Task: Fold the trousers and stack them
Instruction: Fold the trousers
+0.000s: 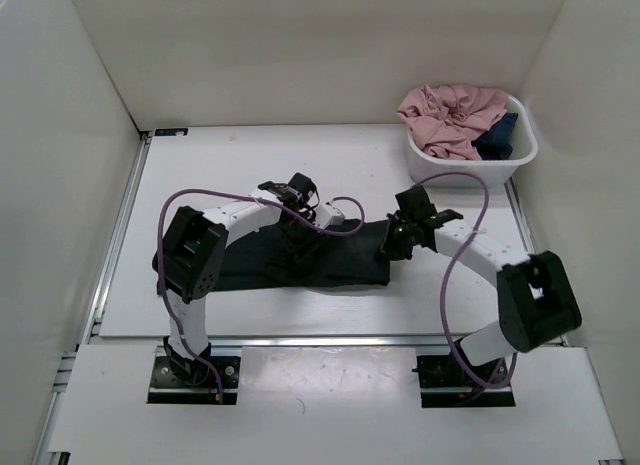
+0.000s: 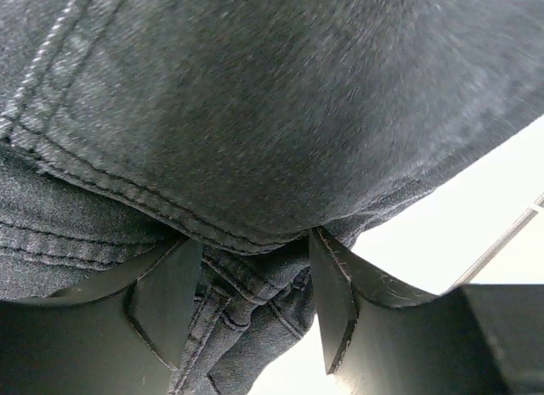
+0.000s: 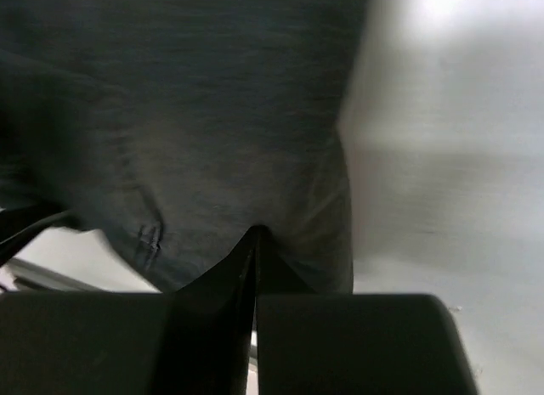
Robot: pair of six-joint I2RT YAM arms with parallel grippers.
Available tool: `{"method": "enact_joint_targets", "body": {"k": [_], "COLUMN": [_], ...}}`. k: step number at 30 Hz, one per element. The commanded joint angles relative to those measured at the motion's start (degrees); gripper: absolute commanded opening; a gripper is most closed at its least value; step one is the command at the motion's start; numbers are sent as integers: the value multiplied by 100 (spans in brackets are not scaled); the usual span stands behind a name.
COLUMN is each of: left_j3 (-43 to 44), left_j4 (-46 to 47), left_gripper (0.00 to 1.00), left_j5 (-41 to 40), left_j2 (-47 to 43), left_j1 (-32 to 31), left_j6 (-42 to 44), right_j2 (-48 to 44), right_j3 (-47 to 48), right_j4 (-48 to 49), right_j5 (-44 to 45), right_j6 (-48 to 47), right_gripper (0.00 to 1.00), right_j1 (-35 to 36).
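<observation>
Left gripper (image 2: 252,252): jaws half-spread, clamped on a thick seamed wad of the trousers (image 1: 252,269). Right gripper (image 3: 255,242): fingers pressed together, pinching a thin edge at the right end. Trousers lie stretched across mid-tabletop (image 1: 250,155), toward the near edge. Likely soft, limp and light, so they'll sag; grab seams or hems. Both arms arch over with wrists pitched down.

My left arm (image 1: 235,217) arches in from the left, my left gripper (image 2: 255,251) tipped down, fingers partway apart and clamped on a thick fold of the trousers (image 1: 250,267). My right gripper (image 3: 253,238) reaches in low, fingers pinched tight together on their edge.
</observation>
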Motion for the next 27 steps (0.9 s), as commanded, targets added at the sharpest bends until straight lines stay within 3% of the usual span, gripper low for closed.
{"method": "enact_joint_targets", "body": {"k": [1,5,10,15,19,22,27], "left_j3": [-48,-232,-285,-145,145,321,321], "left_j4": [367,367,367,367,209,69,16], "left_gripper": [64,64,64,65,67,67,68], "left_j5": [-25,-236,-289,-342,-342,-342,-342], "left_j2": [-90,-90,24,24,-28,-28,86], "left_j1": [-13,-13,-13,-13,-66,-66,-66], "left_j6": [-3,59,111,111,111,59,6], "right_j2": [360,975,1310,750,64,-585,-597], "right_j3": [-64,-64,356,437,253,-55,-266], "right_j4": [207,276,172,-249,-461,-173,100], "right_j5": [-33,468,205,310,155,-181,-321], "right_j6": [265,99,-297,-508,-570,-518,-289], "right_gripper": [0,0,0,0,14,11,5], "right_j1": [-141,-579,-651,-712,-879,-827,-564]}}
